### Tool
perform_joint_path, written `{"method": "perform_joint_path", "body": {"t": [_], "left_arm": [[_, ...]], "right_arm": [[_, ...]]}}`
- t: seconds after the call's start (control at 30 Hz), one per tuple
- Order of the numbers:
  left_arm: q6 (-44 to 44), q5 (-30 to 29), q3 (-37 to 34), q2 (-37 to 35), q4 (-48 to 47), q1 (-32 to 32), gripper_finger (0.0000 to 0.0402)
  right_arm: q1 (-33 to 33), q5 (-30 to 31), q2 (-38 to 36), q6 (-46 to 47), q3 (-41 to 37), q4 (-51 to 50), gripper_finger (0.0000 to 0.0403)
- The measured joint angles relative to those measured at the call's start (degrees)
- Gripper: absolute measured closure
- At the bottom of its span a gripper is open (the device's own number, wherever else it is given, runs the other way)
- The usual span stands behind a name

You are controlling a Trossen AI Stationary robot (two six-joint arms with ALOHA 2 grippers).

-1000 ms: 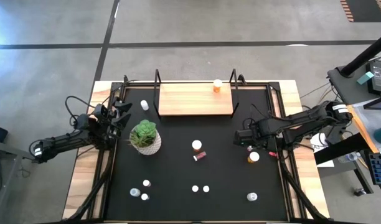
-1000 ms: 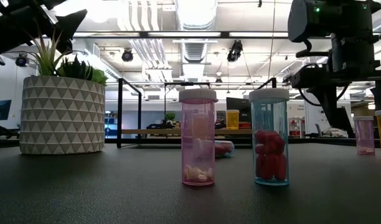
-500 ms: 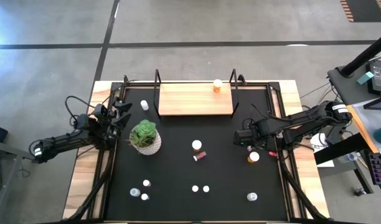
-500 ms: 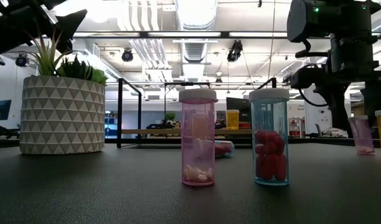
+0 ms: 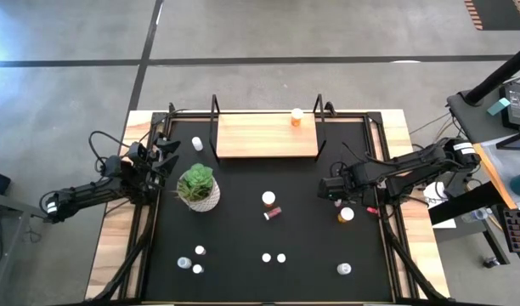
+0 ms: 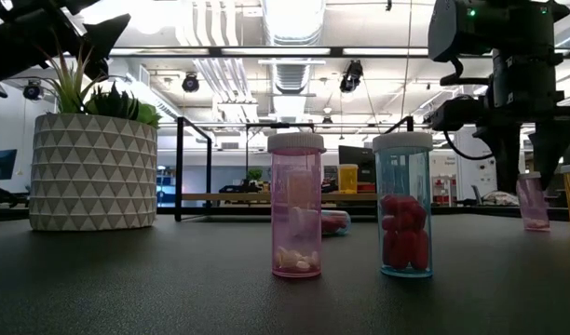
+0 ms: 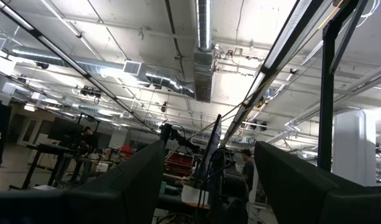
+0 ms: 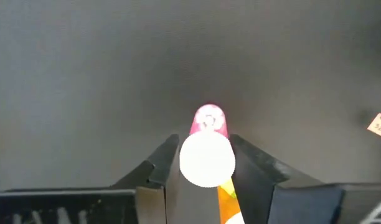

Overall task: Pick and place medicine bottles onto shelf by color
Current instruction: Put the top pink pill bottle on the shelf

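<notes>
Jaws: right gripper closed on a pink bottle, tilted, its base at or just off the tabletop.
Position: well in front of the shelf, off its right end.
Neighbour: orange bottle just beside the gripper.
Risk: tilted grip may slip; swing could topple the orange bottle.
Left gripper: parked left of the shelf; fingers spread, empty.
Writing: none readable.

A green potted plant in a white patterned pot is standing on the black worktop, toward its left side.
</notes>
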Motion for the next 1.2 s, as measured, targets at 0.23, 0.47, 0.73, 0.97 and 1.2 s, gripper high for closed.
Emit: {"method": "perform_joint_path", "body": {"t": [0.23, 0.47, 0.73, 0.97, 1.2], "left_arm": [[0.01, 0.02, 0.01, 0.00, 0.01, 0.00, 0.0168], [0.02, 0.00, 0.01, 0.02, 0.01, 0.00, 0.0168], [0.00, 0.02, 0.01, 0.01, -0.01, 0.00, 0.0168], [0.02, 0.00, 0.00, 0.02, 0.00, 0.00, 0.0168], [0.02, 0.01, 0.01, 0.01, 0.01, 0.00, 0.0168]], "right_arm": [[-0.88, 0.12, 0.00, 1.43, 1.25, 0.04, 0.0292], [-2.58, 3.47, 0.53, -0.60, 6.70, -0.02, 0.0293], [-3.93, 4.63, 9.22, -6.57, 18.58, -5.13, 0.0293], [-4.24, 8.98, 18.16, -14.00, 32.72, -10.48, 0.0293], [-6.92, 9.88, 25.98, -23.51, 44.18, -12.88, 0.0293]]}}
